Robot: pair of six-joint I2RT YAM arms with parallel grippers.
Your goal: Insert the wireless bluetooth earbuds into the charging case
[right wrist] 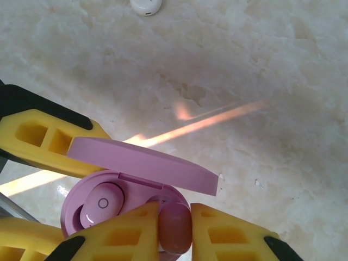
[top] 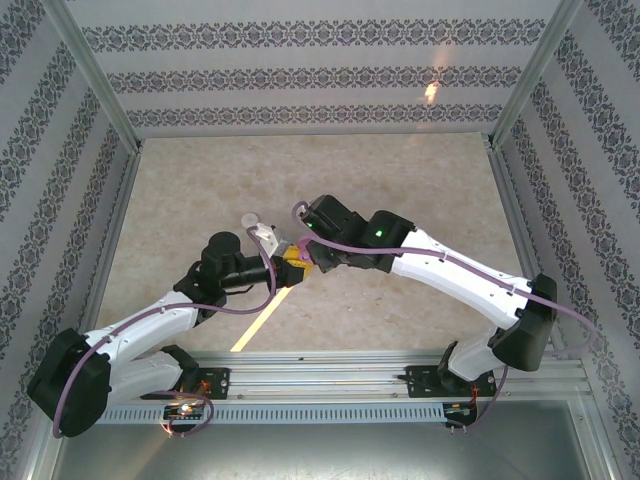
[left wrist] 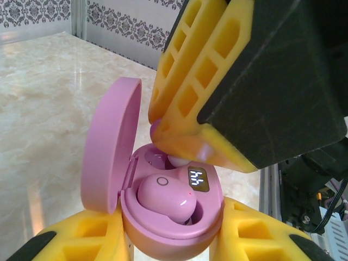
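Pink case [left wrist: 215, 209], lid [left wrist: 109, 147] hinged open and standing nearly upright, held off the table [right wrist: 261, 65] near its middle, where the two arms meet.

Left gripper [left wrist: 171, 244]: its yellow fingers [left wrist: 70, 239] are closed on the lower shell of the case, one on each side, and carry it with the opening facing up.

Seated earbud [left wrist: 166, 198]: pink, lying in the pocket of the case nearer the left wrist camera, with a small ring mark on its upper face. Beside it on the inner deck, a small display [left wrist: 198, 179] shows lit white digits.

Right gripper [right wrist: 175, 217]: it reaches down onto the case from above, jaws closed on the held earbud [right wrist: 175, 228], a pink, bean-shaped piece pinched between the two yellow fingertips [right wrist: 125, 234]. This earbud is at the mouth of the second pocket, next to the seated one; the fingers hide whether it has gone fully in.

In the left wrist view the right gripper's fingers touch or almost touch the inner deck of the case, just beside the open lid.

White object [right wrist: 145, 5]: small and rounded, lying on the table well apart from the case. A bright streak of reflected light [right wrist: 217, 119] crosses the marbled surface below the lid.
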